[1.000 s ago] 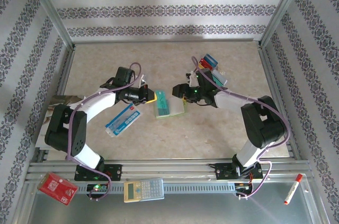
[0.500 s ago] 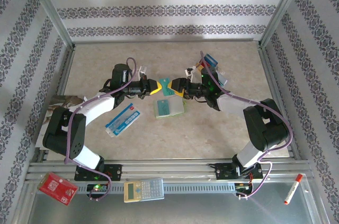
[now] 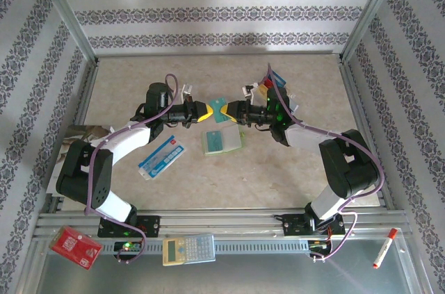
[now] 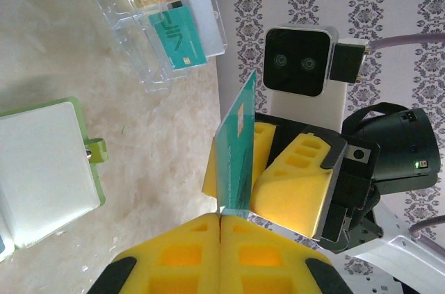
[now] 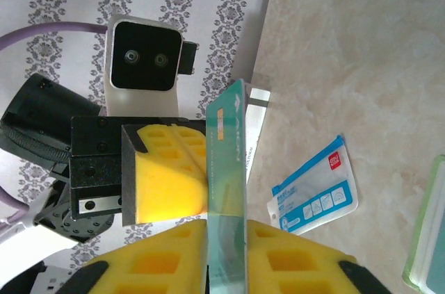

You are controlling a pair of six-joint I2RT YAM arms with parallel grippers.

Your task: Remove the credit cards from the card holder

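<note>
1. The teal credit card (image 4: 236, 148) is up in the air over the middle of the worktop (image 3: 132, 82). It lies about flat and is pinched from only one end so far. The left hand (image 3: 204, 113) is clamped on one short edge and the right hand (image 3: 233, 110) is closing on the opposite one.
2. The lime-green card holder (image 3: 222, 142) lies open on the worktop at 6 o'clock of the card, and nothing is touching it.
3. This reads as a hand-to-hand pass. The right hand wants a square, firm bite first. Then the left can open wide and back straight out toward 9 o'clock without twisting. A thin, slick card can easily pivot in foam pads.
4. The clear card rack (image 3: 278, 89) sits at 2 o'clock of the card and is probably the drop spot. The blue-and-white packet (image 3: 162, 157) at 8 o'clock of the holder is out of the way.
</note>
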